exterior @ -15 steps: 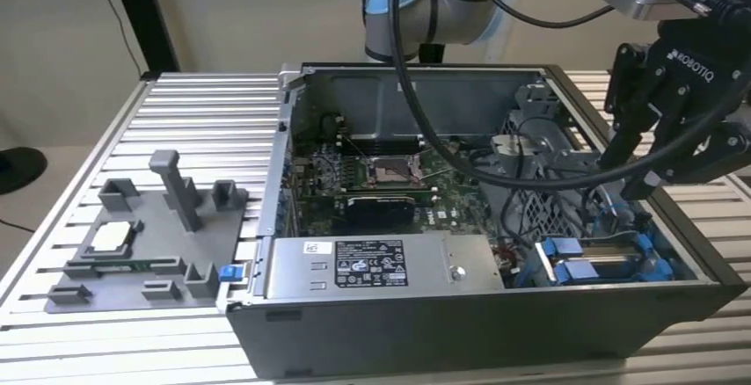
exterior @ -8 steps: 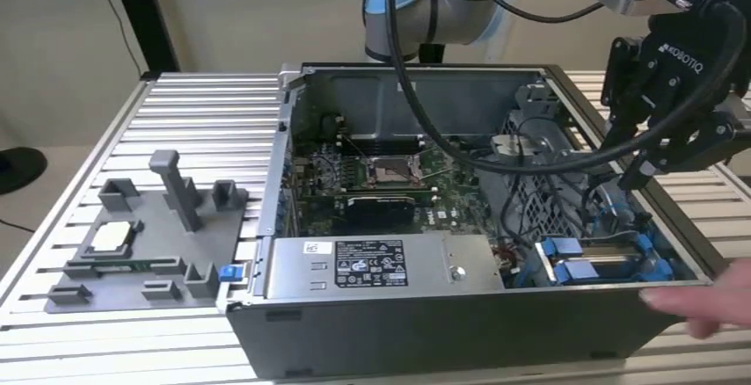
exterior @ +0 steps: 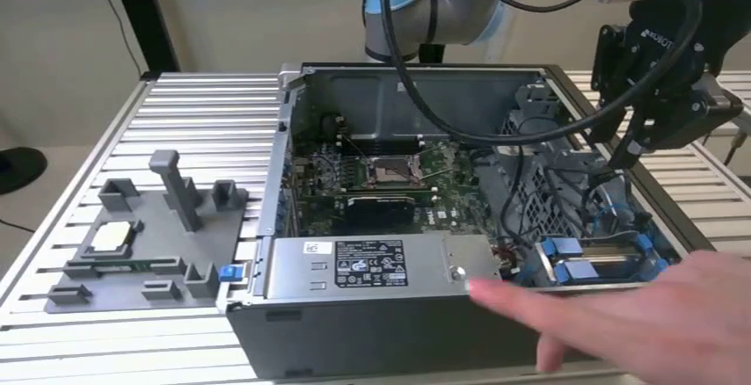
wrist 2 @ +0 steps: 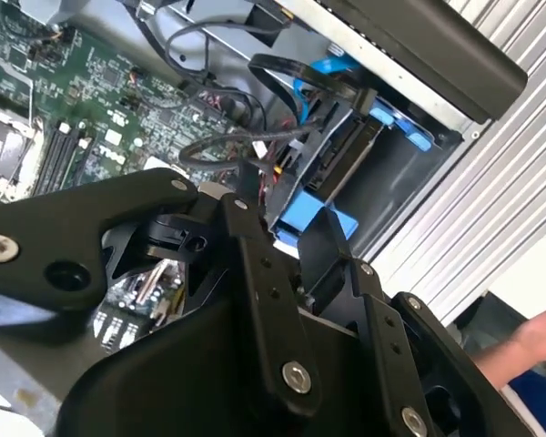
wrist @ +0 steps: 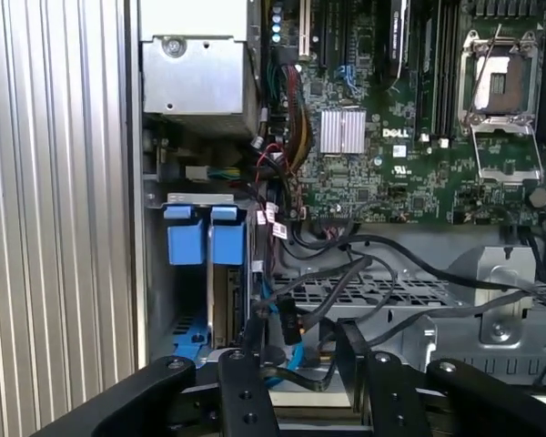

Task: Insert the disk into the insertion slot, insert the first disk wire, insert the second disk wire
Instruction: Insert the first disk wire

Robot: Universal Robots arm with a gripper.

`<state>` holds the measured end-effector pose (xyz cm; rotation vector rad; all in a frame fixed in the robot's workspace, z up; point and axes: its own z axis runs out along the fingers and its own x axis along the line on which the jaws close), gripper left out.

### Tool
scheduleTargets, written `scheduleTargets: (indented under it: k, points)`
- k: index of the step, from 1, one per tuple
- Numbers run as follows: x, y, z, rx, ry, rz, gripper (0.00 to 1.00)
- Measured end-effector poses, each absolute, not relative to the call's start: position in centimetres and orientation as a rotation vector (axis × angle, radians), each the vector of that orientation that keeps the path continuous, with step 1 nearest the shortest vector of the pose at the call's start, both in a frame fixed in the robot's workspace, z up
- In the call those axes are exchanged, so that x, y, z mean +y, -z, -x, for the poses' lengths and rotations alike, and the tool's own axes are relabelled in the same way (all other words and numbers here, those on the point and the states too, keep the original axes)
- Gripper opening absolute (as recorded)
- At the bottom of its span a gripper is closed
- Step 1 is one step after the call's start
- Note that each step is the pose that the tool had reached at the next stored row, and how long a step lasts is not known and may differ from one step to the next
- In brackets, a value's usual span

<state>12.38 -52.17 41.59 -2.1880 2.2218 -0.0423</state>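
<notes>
**Exterior view.** An open grey metal computer case [exterior: 352, 341] lies on a ribbed aluminium table [exterior: 200, 104]. The silver disk in its bright blue plastic frame [exterior: 586, 266] sits in the bay at the case's corner, on the exterior view's right. It is beside a grey power supply box with a white label [exterior: 352, 266] and looks seated. The black robot gripper [exterior: 634, 143] hangs above that corner, apart from the disk. A person's hand [exterior: 669, 323] reaches in at the near edge, close to the disk. If the arm descends now, it would likely strike that hand.

**Second wrist view.** The gripper [wrist 2: 264, 228] hovers over a tangle of loose black cables [wrist 2: 255, 150] just beside the disk [wrist 2: 309, 218]. The hand [wrist 2: 537, 341] shows at the picture's edge. The gripper is open. The linkage could snag a cable loop and drag it.

**First wrist view.** The disk [wrist: 189, 244] stands on edge between the case wall and the green motherboard [wrist: 373, 164]. The cables [wrist: 364, 273] cross the space between the disk and the gripper [wrist: 296, 355]. A plug pushed in crooked through this clutter could jam or bend. A tugged cable might unseat the disk.
</notes>
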Motion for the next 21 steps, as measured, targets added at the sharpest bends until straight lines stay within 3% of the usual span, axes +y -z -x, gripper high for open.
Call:
scheduleTargets:
  k: [21]
  points:
    - [-51.68,-41.77,-12.24,2.215,0.055,2.183,1.00]
